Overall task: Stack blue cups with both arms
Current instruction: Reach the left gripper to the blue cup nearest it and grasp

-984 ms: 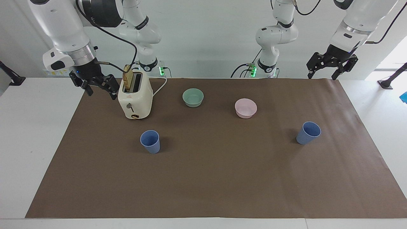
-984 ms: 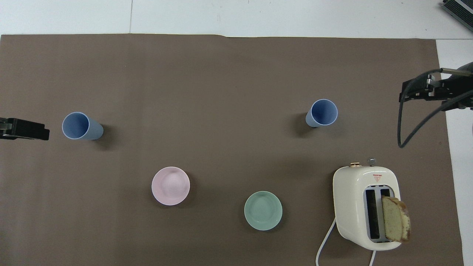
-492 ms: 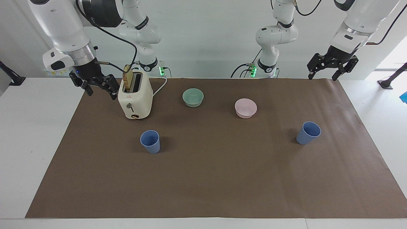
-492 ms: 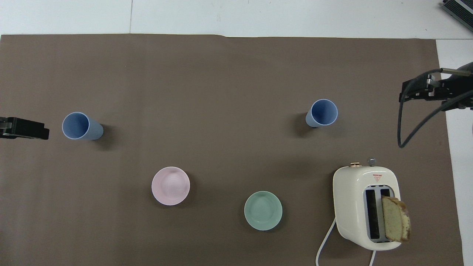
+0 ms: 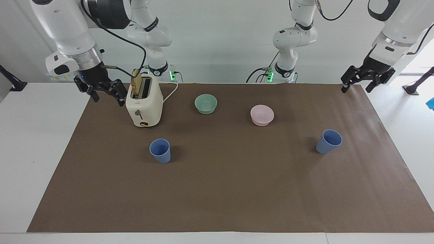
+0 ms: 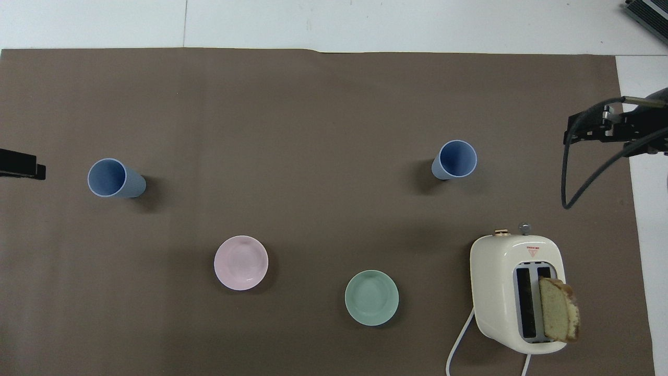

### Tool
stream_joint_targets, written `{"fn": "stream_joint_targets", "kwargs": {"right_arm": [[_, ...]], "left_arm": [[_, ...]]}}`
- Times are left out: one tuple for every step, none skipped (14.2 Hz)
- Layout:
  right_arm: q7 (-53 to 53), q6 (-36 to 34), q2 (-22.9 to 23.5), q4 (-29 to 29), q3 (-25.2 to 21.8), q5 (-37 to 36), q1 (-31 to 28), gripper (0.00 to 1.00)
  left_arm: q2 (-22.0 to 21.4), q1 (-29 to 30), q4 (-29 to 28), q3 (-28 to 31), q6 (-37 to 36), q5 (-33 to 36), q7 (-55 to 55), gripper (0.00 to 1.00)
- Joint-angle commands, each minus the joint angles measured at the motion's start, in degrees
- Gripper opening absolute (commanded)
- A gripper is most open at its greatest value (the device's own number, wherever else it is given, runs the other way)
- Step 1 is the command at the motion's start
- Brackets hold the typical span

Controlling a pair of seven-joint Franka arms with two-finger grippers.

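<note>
Cups first, from the facing camera: one blue cup (image 5: 160, 150) stands upright on the brown mat (image 5: 230, 196) beside the toaster (image 5: 144, 103), farther from the robots than it, the other blue cup (image 5: 328, 141) well apart toward the left arm's end, while the right gripper (image 5: 105, 94) hangs empty with fingers spread by the toaster and the left gripper (image 5: 367, 79) hovers wide and empty over the mat's corner. From overhead, both cups (image 6: 454, 159) (image 6: 116, 178) sit unstacked, farther out than the pink bowl (image 6: 241, 262) and green bowl (image 6: 371, 297), each gripper only peeking in at an edge.
</note>
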Motion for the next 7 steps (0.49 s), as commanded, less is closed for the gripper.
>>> {"fn": "stream_joint_targets", "kwargs": {"right_arm": [[-1.00, 0.29, -0.96, -1.02, 0.23, 0.13, -0.62, 1.00], [-1.00, 0.29, -0.96, -1.02, 0.23, 0.22, -0.62, 1.00], [-1.00, 0.29, -0.96, -1.02, 0.23, 0.13, -0.62, 1.00], [-1.00, 0.29, -0.96, -1.02, 0.23, 0.13, -0.62, 1.00], [-1.00, 0.29, -0.96, -1.02, 0.23, 0.13, -0.62, 1.00], [-1.00, 0.29, -0.96, -1.02, 0.23, 0.13, -0.62, 1.00], [-1.00, 0.29, -0.96, -1.02, 0.23, 0.22, -0.62, 1.00]], "left_arm": [[2.66, 1.43, -1.79, -0.34, 5.71, -0.54, 0.38, 1.00], [4.41, 2.30, -1.88, -0.34, 7.21, -0.45, 0.38, 1.00], [5.82, 2.57, -1.88, -0.34, 8.62, -0.45, 0.30, 1.00], [7.32, 2.75, -2.31, -0.34, 9.85, -0.54, 0.12, 1.00], [8.81, 3.19, -3.19, -0.34, 11.60, -0.45, 0.21, 1.00], [9.52, 4.24, -4.67, -0.34, 13.88, -0.45, 0.21, 1.00], [10.05, 4.68, -6.69, -0.34, 15.73, -0.54, -0.05, 1.00]]}}
